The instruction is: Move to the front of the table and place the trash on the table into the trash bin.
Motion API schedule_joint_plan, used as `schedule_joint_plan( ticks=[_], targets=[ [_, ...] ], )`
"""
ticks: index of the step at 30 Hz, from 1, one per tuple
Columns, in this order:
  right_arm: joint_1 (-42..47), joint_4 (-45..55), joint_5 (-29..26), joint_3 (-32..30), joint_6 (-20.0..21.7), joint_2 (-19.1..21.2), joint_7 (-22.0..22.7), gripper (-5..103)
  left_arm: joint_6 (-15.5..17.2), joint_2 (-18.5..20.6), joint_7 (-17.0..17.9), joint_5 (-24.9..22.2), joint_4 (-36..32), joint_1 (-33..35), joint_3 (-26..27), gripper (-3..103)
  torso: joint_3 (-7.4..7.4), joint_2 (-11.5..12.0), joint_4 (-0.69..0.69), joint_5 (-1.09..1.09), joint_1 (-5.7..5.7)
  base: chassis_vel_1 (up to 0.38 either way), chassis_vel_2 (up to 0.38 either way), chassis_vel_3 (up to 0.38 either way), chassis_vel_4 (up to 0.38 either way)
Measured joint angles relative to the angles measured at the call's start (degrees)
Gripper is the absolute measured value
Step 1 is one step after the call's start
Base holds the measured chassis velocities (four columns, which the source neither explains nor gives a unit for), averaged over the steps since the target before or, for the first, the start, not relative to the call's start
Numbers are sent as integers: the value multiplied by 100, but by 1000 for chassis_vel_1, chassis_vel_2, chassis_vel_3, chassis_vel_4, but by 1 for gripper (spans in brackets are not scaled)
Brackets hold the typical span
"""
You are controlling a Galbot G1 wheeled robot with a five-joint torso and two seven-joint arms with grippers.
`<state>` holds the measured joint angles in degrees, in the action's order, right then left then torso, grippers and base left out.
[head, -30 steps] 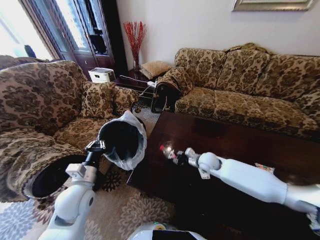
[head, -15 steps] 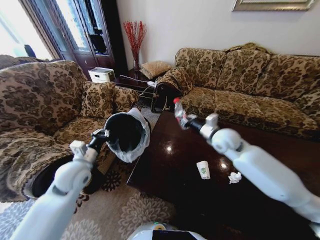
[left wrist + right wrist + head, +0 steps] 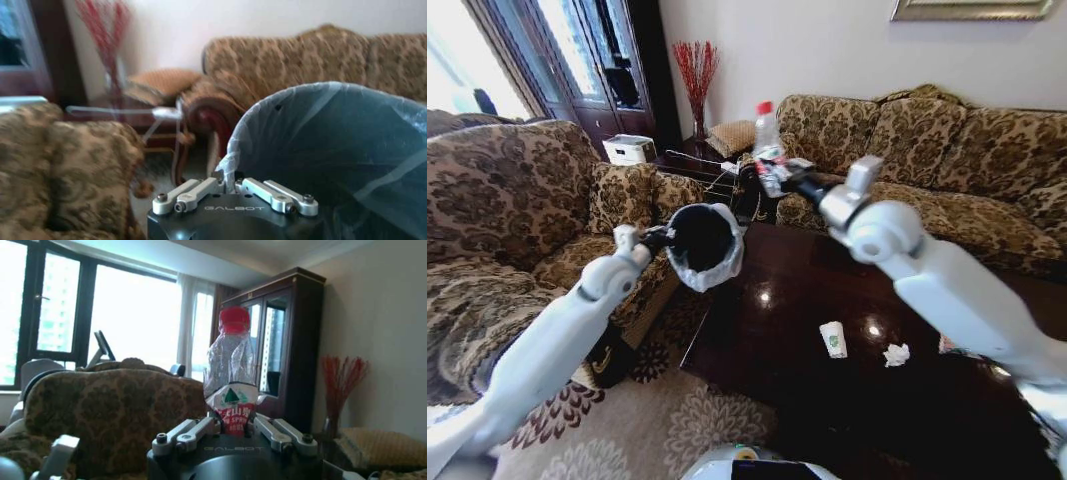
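Observation:
My right gripper (image 3: 775, 172) is raised above the far left end of the dark table (image 3: 947, 400) and is shut on a clear plastic bottle (image 3: 767, 130) with a red cap, held upright; the bottle (image 3: 230, 375) stands between the closed fingers in the right wrist view. My left gripper (image 3: 665, 235) holds the black trash bin (image 3: 705, 242), lined with a white bag, lifted in the air beside the table's left corner and tilted toward me. In the left wrist view the fingers are shut on the bag-covered rim of the bin (image 3: 333, 150). A white cup (image 3: 832, 338) and a paper wad (image 3: 895, 354) lie on the table.
A patterned armchair (image 3: 497, 200) stands to the left and a matching sofa (image 3: 917, 160) behind the table. The sofa's arm has a dark wooden front. A floral rug (image 3: 627, 420) covers the floor before the table.
My right arm has lifted the bottle from table height up and back over the far end. The left arm has carried the bin toward the table's corner.

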<state>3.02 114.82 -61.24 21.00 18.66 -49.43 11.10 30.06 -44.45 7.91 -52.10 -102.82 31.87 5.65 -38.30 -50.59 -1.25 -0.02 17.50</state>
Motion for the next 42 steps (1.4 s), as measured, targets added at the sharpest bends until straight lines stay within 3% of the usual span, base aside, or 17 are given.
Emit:
schedule_joint_plan(
  ticks=[4, 13, 15, 19, 21, 22, 24, 27, 32, 36, 38, 40, 42],
  targets=[
    [-91, -173, 487, 496, -155, -286, -295, 12, 612, 5, 3, -356, 14, -478, -236, 1, 1, 0, 0, 2, -1, 0, 0, 0, 0],
    [-3, -438, 1284, 921, -265, -403, -468, 10, 1009, 134, -215, -497, 19, -808, -247, 1, 2, 0, -1, 1, -2, 0, 0, 0, 0],
    [67, -513, 1440, 931, -254, -425, -399, 20, 1021, 172, -229, -527, -8, -826, -230, 1, 1, 0, 0, 3, -2, 0, 0, 0, 0],
    [135, -555, 1541, 917, -221, -460, -342, 25, 1022, 193, -229, -528, -33, -830, -212, 1, 1, 0, 0, 2, -1, 0, 0, 0, 0],
    [180, -618, 1679, 913, -209, -527, -268, 37, 1033, 195, -229, -536, -91, -830, -204, 1, 1, 0, 0, 2, -2, 0, 0, 0, 0],
    [180, -618, 1679, 913, -209, -527, -268, 37, 1033, 195, -229, -536, -91, -830, -204, 1, 1, 0, 0, 2, -2, 0, 0, 0, 0],
    [187, -612, 1712, 876, -131, -564, -225, 52, 1037, 195, -228, -538, -139, -817, -185, 1, 2, 0, -1, 2, -2, 0, 0, 0, 0],
    [182, -567, 1705, 852, -82, -554, -197, 58, 1037, 211, -229, -539, -154, -797, -172, 1, 2, 0, 0, 2, -2, 0, 0, 0, 0],
    [107, -491, 1658, 823, -72, -426, -189, 80, 1022, 238, -228, -550, -187, -721, -70, 1, 2, 0, 0, 2, -2, 0, 0, 0, 0],
    [88, -448, 1629, 794, -102, -370, -158, 90, 1014, 239, -228, -557, -214, -678, -27, 1, 1, 0, 0, 2, -2, 0, 0, 0, 0],
    [97, -329, 1461, 589, -142, -260, 24, 98, 1008, 238, -227, -559, -247, -603, 64, 1, 1, 0, -2, 3, -1, 0, 0, 0, 0],
    [138, -251, 1344, 414, -134, -158, 111, 100, 1005, 238, -227, -559, -261, -560, 121, 1, 2, 0, -2, 1, -1, 0, 0, 0, 0],
    [356, -34, 1140, -92, -20, 220, 186, 100, 970, 264, -239, -560, -284, -442, 265, 1, 1, 0, -3, 2, -2, 0, 0, 0, 0]
  ],
)
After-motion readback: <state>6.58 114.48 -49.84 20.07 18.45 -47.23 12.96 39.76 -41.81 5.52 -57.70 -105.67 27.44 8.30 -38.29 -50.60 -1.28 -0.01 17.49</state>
